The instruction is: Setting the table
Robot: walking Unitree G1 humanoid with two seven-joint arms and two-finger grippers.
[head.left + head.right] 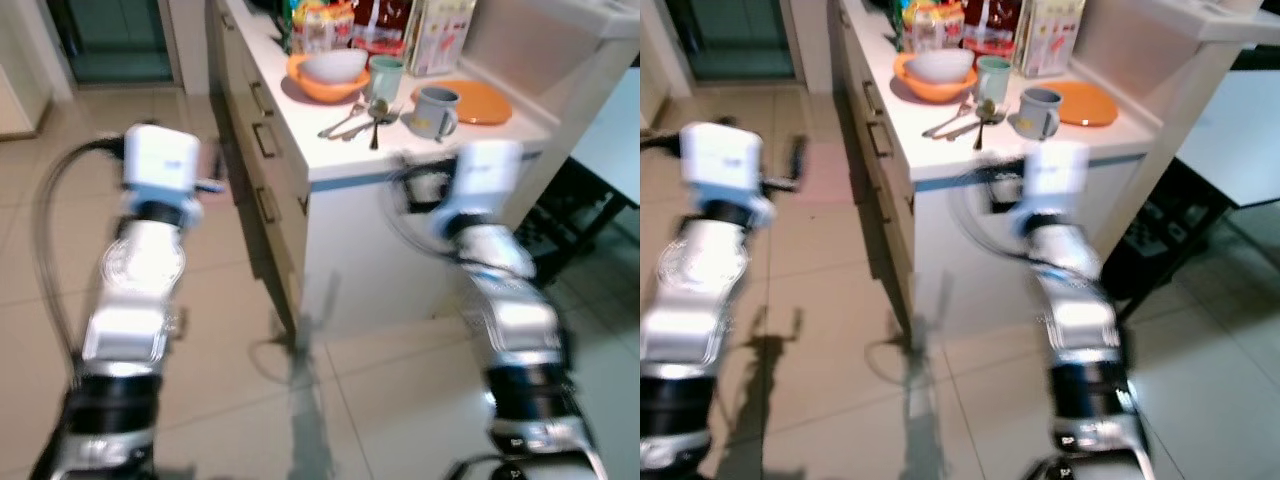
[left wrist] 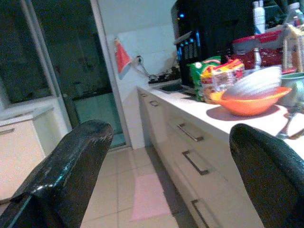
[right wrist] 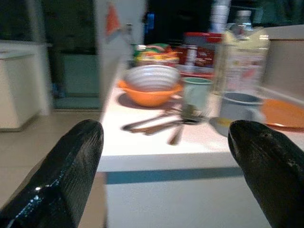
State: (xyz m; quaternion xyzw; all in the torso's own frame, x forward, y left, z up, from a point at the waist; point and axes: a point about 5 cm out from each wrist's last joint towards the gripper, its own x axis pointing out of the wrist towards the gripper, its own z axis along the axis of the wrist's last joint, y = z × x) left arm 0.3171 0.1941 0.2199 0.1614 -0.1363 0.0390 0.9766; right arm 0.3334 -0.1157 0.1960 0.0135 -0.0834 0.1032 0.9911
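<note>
On the white counter (image 1: 330,160) an orange bowl (image 1: 322,88) holds a pale bowl (image 1: 334,65). Beside it stand a green cup (image 1: 385,78) and a grey mug (image 1: 435,110), with an orange plate (image 1: 485,102) behind the mug. Spoons and a fork (image 1: 358,121) lie in front of the cup. My right gripper (image 3: 166,175) is open and empty, just short of the counter's near end above edge height. My left gripper (image 2: 166,180) is also open and empty, out over the floor to the left of the counter's drawers.
Snack bags (image 1: 322,22), a carton (image 1: 440,35) and bottles crowd the back of the counter. Drawer handles (image 1: 263,140) stick out on its left face. A pink mat (image 2: 149,197) lies on the tiled floor. A dark rack (image 1: 570,230) stands to the right.
</note>
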